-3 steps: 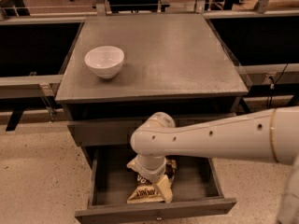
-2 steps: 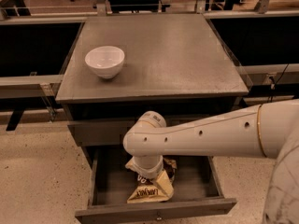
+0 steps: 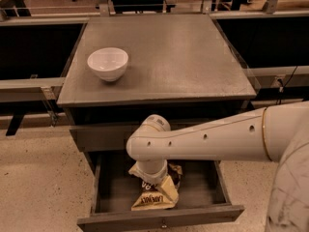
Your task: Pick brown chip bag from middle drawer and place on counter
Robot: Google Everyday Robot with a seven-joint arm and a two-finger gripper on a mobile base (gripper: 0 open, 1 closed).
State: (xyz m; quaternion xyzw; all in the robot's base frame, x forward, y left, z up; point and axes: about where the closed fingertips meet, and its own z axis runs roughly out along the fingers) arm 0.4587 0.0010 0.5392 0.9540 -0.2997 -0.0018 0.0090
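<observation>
The brown chip bag (image 3: pixel 157 195) lies in the open middle drawer (image 3: pixel 159 216), near its middle front, cream band with dark lettering facing up. My white arm reaches in from the right and bends down into the drawer. The gripper (image 3: pixel 152 178) sits right over the bag's upper part, partly hidden under the wrist. The grey counter (image 3: pixel 164 57) spreads above the drawers.
A white bowl (image 3: pixel 107 63) stands on the counter's left side. A shut upper drawer front (image 3: pixel 101 137) sits just above the open drawer. Dark shelving and rails flank the cabinet left and right. Speckled floor lies in front.
The arm's elbow and wrist have shifted slightly left over the drawer. The bag stays where it was.
</observation>
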